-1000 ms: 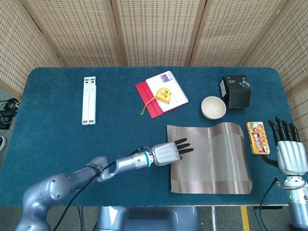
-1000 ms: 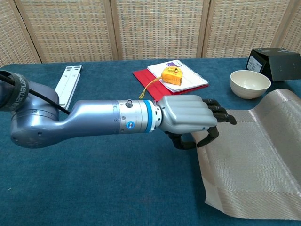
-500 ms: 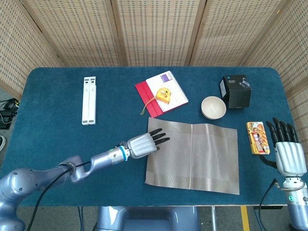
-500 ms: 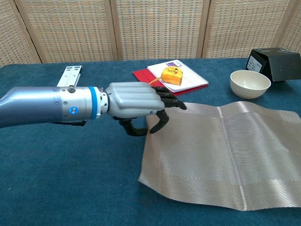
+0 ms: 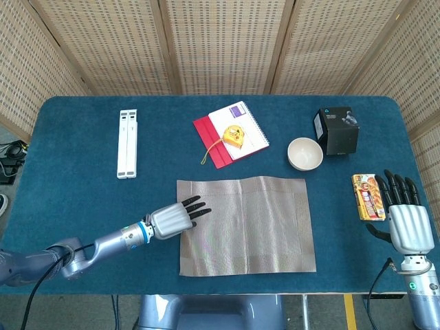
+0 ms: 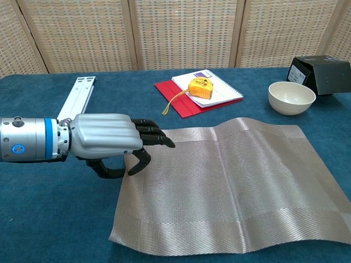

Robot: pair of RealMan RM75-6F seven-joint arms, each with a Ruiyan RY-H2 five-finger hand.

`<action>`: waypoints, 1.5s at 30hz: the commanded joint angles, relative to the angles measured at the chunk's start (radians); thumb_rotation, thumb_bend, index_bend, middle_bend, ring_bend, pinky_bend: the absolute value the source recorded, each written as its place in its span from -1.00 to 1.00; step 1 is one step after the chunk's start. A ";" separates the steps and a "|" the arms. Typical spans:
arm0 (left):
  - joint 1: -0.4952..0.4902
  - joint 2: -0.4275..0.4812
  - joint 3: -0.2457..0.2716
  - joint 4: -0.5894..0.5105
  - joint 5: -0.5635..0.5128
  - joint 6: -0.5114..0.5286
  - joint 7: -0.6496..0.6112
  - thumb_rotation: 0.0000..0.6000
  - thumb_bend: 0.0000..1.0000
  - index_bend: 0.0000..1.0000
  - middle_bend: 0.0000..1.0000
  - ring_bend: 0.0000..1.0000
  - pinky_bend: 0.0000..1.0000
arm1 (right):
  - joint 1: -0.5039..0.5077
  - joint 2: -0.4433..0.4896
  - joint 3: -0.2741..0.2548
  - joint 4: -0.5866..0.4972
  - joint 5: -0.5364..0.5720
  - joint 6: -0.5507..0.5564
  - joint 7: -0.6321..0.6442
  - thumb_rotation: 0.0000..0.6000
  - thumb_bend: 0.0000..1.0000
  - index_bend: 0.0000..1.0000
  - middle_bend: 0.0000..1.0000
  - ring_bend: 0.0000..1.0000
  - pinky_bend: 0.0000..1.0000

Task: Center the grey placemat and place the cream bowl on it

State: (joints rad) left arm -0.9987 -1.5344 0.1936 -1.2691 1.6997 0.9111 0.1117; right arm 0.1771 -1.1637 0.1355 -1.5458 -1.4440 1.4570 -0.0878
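Centering step underway: left robot hand [image 5: 172, 219] pinched grey placemat [image 5: 244, 223] at its left edge. Cream bowl [image 5: 304, 153] sat beyond mat's far corner. Right robot hand [image 5: 404, 223] idle, spread, holding nothing. Next, probably: release, fetch bowl.

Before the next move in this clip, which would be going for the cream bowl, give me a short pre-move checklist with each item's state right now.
1. Grey placemat lies near the middle of the table: ok.
2. Placemat flat: not ok; the chest view shows a ripple along its far edge.
3. Left hand off the placemat: not ok; its fingers lie over the left edge. Whether it pinches the placemat: cannot tell.
4. Cream bowl upright, on the cloth beyond the placemat's far right corner: ok.
5. Right hand holds nothing, fingers apart: ok.
6. Bowl's surroundings: black box stands close beside it; whether they touch: cannot tell.
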 commanded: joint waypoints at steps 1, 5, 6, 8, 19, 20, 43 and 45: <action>0.012 0.006 0.004 0.002 0.007 0.001 0.010 1.00 0.09 0.78 -1.00 -1.00 -1.00 | -0.001 0.000 -0.001 -0.002 -0.002 0.001 -0.001 1.00 -1.00 -1.00 -1.00 -1.00 -1.00; 0.026 0.013 0.011 0.002 0.009 -0.006 0.007 1.00 0.09 0.78 -1.00 -1.00 -1.00 | -0.003 0.003 -0.001 -0.006 -0.005 0.005 -0.001 1.00 -1.00 -1.00 -1.00 -1.00 -1.00; 0.030 0.015 0.013 0.001 0.011 -0.005 0.005 1.00 0.09 0.78 -1.00 -1.00 -1.00 | -0.003 0.003 -0.001 -0.006 -0.005 0.006 -0.001 1.00 -1.00 -1.00 -1.00 -1.00 -1.00; 0.037 0.019 0.019 0.001 0.019 -0.003 -0.001 1.00 0.09 0.78 -1.00 -1.00 -1.00 | -0.004 0.004 -0.001 -0.008 -0.005 0.007 -0.001 1.00 -1.00 -1.00 -1.00 -1.00 -1.00; 0.063 0.052 0.020 0.009 0.033 -0.007 0.009 1.00 0.09 0.78 -1.00 -1.00 -1.00 | -0.006 0.011 0.000 -0.013 -0.007 0.009 0.006 1.00 -1.00 -1.00 -1.00 -1.00 -1.00; 0.065 0.052 0.021 0.009 0.035 -0.007 0.009 1.00 0.09 0.78 -1.00 -1.00 -1.00 | -0.006 0.011 0.000 -0.013 -0.007 0.009 0.006 1.00 -1.00 -1.00 -1.00 -1.00 -1.00; 0.149 0.237 -0.049 -0.051 0.053 0.244 -0.096 1.00 -1.00 -1.00 -1.00 -1.00 -1.00 | 0.002 0.002 -0.004 -0.004 0.009 -0.021 -0.017 1.00 -1.00 -1.00 -1.00 -1.00 -1.00; 0.197 0.284 -0.089 -0.105 -0.060 0.246 -0.060 1.00 -1.00 -1.00 -1.00 -1.00 -1.00 | 0.011 -0.007 -0.001 0.011 0.025 -0.041 -0.032 1.00 -1.00 -1.00 -1.00 -1.00 -1.00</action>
State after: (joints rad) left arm -0.8557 -1.3042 0.1523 -1.3124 1.7459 1.1445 0.0187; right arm 0.1824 -1.1645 0.1329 -1.5427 -1.4282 1.4257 -0.1117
